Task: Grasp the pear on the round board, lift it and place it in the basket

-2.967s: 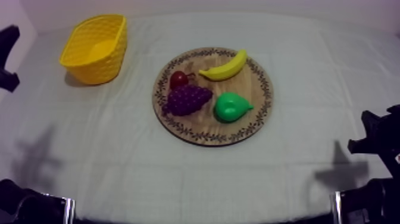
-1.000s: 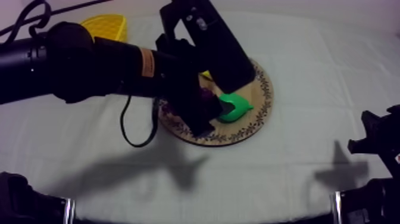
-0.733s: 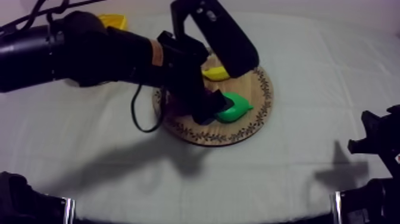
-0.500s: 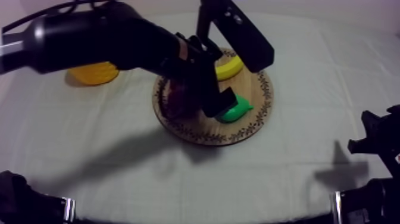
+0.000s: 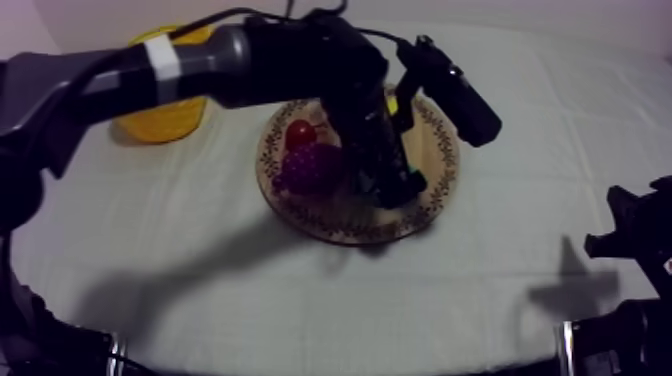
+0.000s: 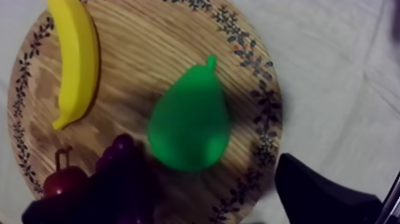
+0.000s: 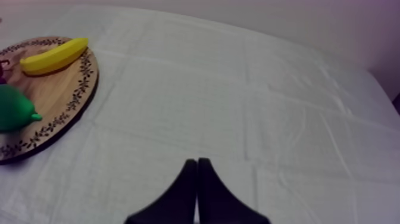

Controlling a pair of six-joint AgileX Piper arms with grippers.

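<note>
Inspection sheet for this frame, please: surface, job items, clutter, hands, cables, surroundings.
Surface: grey-white cloth, lightly creased.
Job's things: pear lying on the wooden board; yellow basket on the cloth, apart from the board.
Clutter: banana, grapes and small red fruit on the board.
Hands: left hand open over the pear; right hand shut, low over bare cloth.
Cables: nothing seen loose on the cloth.
Surroundings: pale wall behind the table.

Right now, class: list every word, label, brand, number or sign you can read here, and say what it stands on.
None can be read.
The wooden board carries only a leaf pattern round its rim.
The pale band on the left arm looks blank.
The pear, banana and yellow basket bear no marks.
</note>
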